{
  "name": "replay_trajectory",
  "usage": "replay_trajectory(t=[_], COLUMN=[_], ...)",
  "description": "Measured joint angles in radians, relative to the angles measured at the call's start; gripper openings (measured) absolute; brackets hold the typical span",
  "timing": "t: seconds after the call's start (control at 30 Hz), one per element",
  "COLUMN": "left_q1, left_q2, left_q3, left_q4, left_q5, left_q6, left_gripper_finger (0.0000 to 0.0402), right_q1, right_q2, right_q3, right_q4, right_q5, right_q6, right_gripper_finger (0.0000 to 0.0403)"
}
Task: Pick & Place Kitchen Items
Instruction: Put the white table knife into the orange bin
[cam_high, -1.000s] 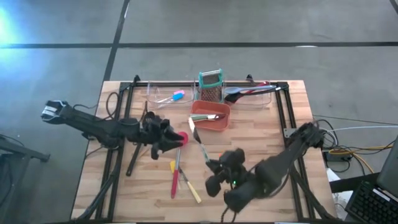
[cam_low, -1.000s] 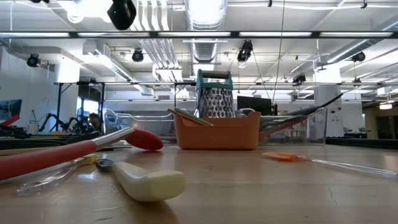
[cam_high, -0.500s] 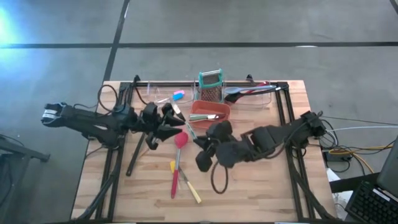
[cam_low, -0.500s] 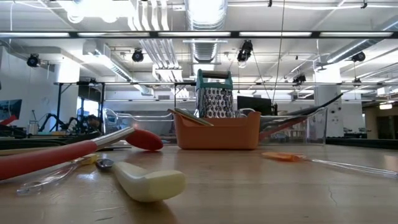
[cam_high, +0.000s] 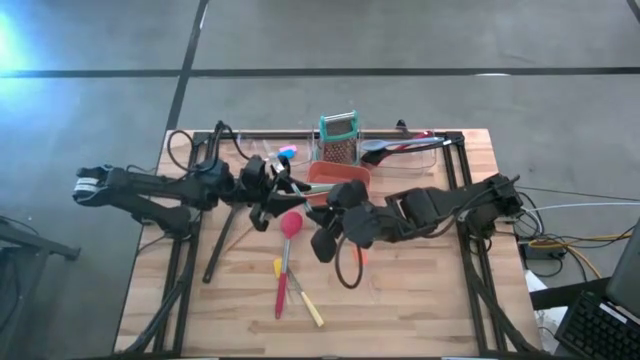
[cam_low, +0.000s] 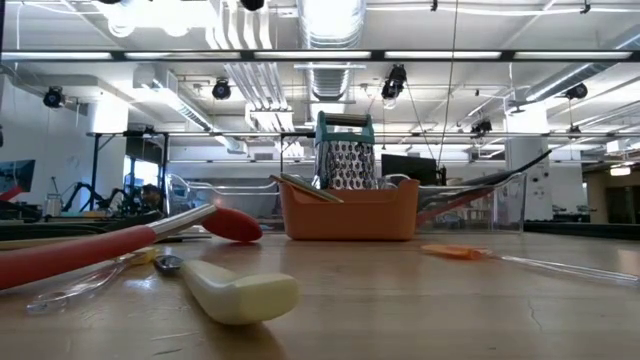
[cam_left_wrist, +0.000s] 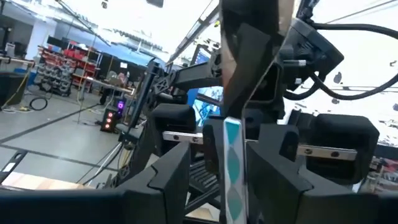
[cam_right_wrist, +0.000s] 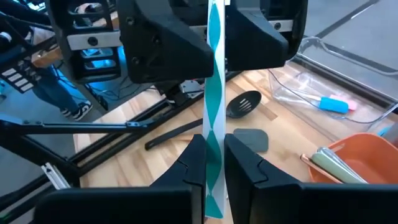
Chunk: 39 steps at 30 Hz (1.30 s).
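Note:
A slim utensil with a teal-and-white diamond pattern (cam_right_wrist: 214, 93) hangs in the air between my two grippers, just left of the red-orange bin (cam_high: 338, 185). My right gripper (cam_right_wrist: 214, 152) is shut on it and comes in from the table's right (cam_high: 322, 205). My left gripper (cam_left_wrist: 219, 158) faces it from the left (cam_high: 283, 187). The left gripper is open, and the utensil's far end (cam_left_wrist: 233, 168) stands between its fingers with a gap on each side. Other kitchen items lie on the wood: a red spoon (cam_high: 288, 225) and a yellow-handled knife (cam_high: 308, 305). Neither gripper shows in the low view. My right gripper pinches the patterned utensil near its right-hand end (cam_right_wrist: 215, 180) between its two fingers. The utensil runs on past the fingertips, roughly along the fingers, toward the left gripper. It is lifted clear of the table and of the bin.
The bin holds a few utensils. A teal-framed grater (cam_high: 338, 135) stands behind it. Clear trays along the far edge hold a blue-pink scraper (cam_high: 285, 153) and dark spoons (cam_high: 400, 148). Black spatulas (cam_right_wrist: 244, 104) lie on the wood at the left. An orange scraper (cam_low: 455, 252) lies at the right.
My right gripper has carried the patterned utensil up and toward the table's far-left, rolling as it went, to the left gripper. My left gripper has risen, moved toward the far edge and the bin, and rolled. The utensil's end now stands between the left fingers.

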Motion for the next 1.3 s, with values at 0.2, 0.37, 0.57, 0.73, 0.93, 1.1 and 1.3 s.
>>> replay_trajectory(t=[0.2, 0.37, 0.57, 0.73, 0.93, 1.1, 1.3], left_q1=[0.017, 0.03, 0.037, 0.045, 0.066, 0.091, 0.151], left_q2=[0.004, 0.004, 0.004, 0.004, 0.002, 0.002, 0.003], left_q3=[0.007, 0.007, 0.009, 0.015, 0.017, 0.052, 0.181], left_q4=[0.002, 0.003, 0.002, -0.002, -0.035, -0.168, -0.585], left_q5=[0.039, 0.099, 0.103, 0.108, 0.126, 0.127, 0.125], left_q6=[0.031, 0.032, 0.032, 0.023, 0.002, 0.001, 0.1], left_gripper_finger=[0.0056, 0.0034, 0.0034, 0.0034, 0.0034, 0.0034, 0.0034], right_q1=[-0.007, -0.012, -0.017, -0.017, -0.015, -0.008, 0.007], right_q2=[-0.002, -0.007, -0.009, -0.013, -0.07, -0.119, -0.179], right_q3=[0.0, 0.0, 0.0, 0.0, 0.002, 0.002, 0.002], right_q4=[-0.01, -0.015, -0.016, -0.015, -0.093, -0.299, -0.552], right_q5=[0.001, -0.004, -0.004, -0.002, -0.018, -0.022, -0.019], right_q6=[-0.005, -0.028, -0.036, -0.031, 0.017, 0.125, 0.319], right_gripper_finger=[0.002, 0.002, 0.002, 0.0046, 0.0108, 0.0134, 0.0142])
